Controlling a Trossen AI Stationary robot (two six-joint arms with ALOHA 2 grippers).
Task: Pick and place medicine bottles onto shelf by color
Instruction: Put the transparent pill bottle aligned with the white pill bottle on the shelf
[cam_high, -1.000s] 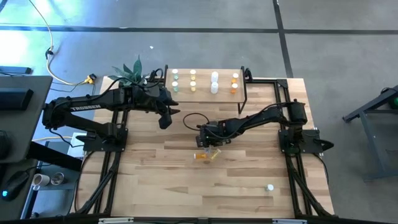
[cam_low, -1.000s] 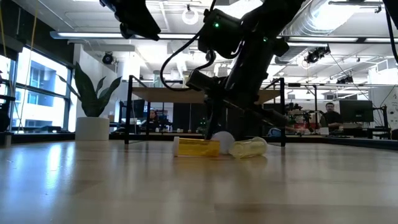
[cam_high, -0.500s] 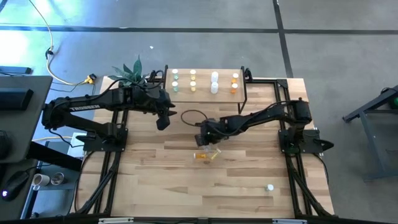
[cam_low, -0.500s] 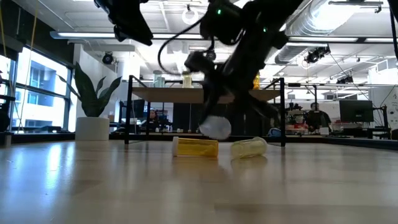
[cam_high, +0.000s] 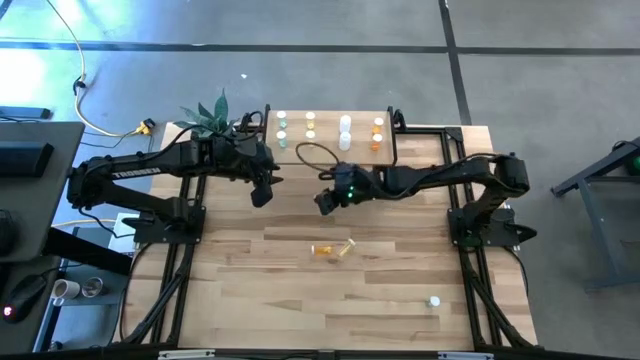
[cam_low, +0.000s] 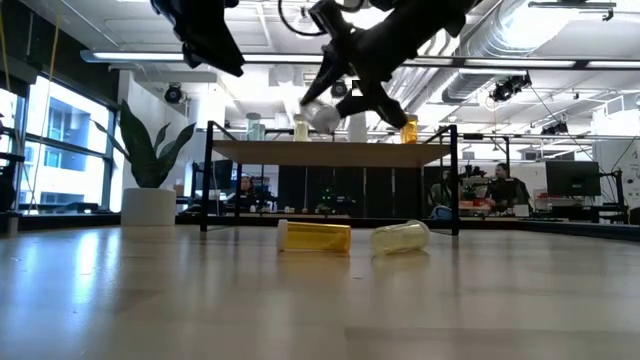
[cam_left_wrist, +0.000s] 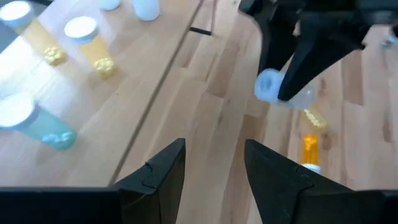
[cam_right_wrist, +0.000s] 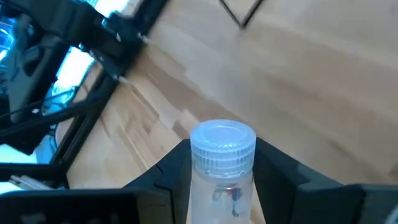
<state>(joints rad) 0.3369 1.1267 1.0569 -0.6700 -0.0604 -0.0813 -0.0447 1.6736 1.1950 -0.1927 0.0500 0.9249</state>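
Observation:
My right gripper (cam_high: 325, 202) hangs above the middle of the table, in front of the shelf (cam_high: 392, 150), shut on a clear white medicine bottle (cam_right_wrist: 222, 177) with a pale cap. That bottle also shows in the low view (cam_low: 322, 115), level with the shelf top. An orange-yellow bottle (cam_high: 322, 251) and a pale yellow one (cam_high: 345, 246) lie on their sides on the table below. Green, yellow, white and orange bottles stand in rows on the shelf. My left gripper (cam_left_wrist: 214, 148) is open and holds nothing, left of the shelf's near corner. My right gripper pinches the white bottle's body (cam_right_wrist: 219, 194) between its two fingers, just below the cap (cam_right_wrist: 222, 144), which sticks out past the fingertips. The fingers slant downward from the table's right side and lie along the bottle. The bottle is tilted and lifted clear of the table.
A potted plant (cam_high: 208, 115) stands at the far left corner. One more small bottle (cam_high: 434, 301) sits near the front right. The shelf's black legs (cam_low: 207, 180) stand behind the two lying bottles. People sit beyond the table in the low view.
My right gripper has risen from the table beside the two lying yellow bottles, carrying the white bottle up and toward the far edge and the shelf, and its wrist has rolled. The two yellow bottles have stayed where they lay.

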